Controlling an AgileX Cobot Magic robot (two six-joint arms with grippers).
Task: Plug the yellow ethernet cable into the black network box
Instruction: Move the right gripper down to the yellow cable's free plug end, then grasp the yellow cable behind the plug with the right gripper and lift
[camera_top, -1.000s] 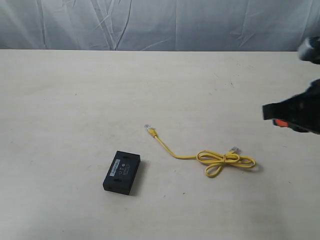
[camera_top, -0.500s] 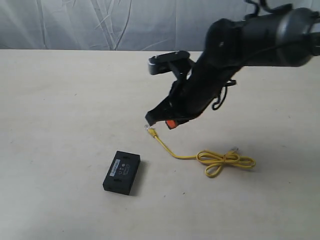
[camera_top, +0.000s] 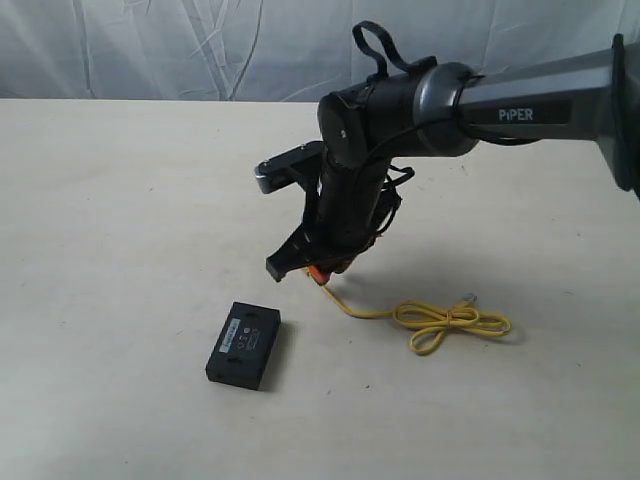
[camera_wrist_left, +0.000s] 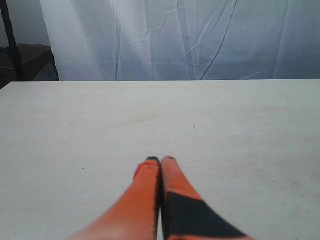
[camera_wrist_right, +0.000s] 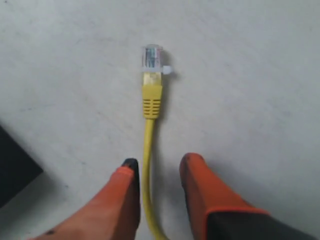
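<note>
The yellow ethernet cable (camera_top: 440, 320) lies on the table with a looped bow at its right part. Its clear plug (camera_wrist_right: 151, 57) lies ahead of my right gripper (camera_wrist_right: 159, 165) in the right wrist view. That gripper is open, and the yellow cord (camera_wrist_right: 148, 150) runs between its orange fingers close to one of them. In the exterior view the right gripper (camera_top: 305, 270) is low over the cable's left end. The black network box (camera_top: 244, 344) lies flat to the lower left, a corner of this black network box (camera_wrist_right: 12, 167) showing at the wrist view's edge. My left gripper (camera_wrist_left: 160, 159) is shut over bare table.
The pale table (camera_top: 120, 200) spreads wide on all sides. A white cloth backdrop (camera_top: 200, 50) hangs behind its far edge. The right arm (camera_top: 520, 100) reaches in from the right across the middle.
The right arm has swung in from the right edge and come down over the cable's left end; its fingers now straddle the cord behind the plug. Cable and box have not moved.
</note>
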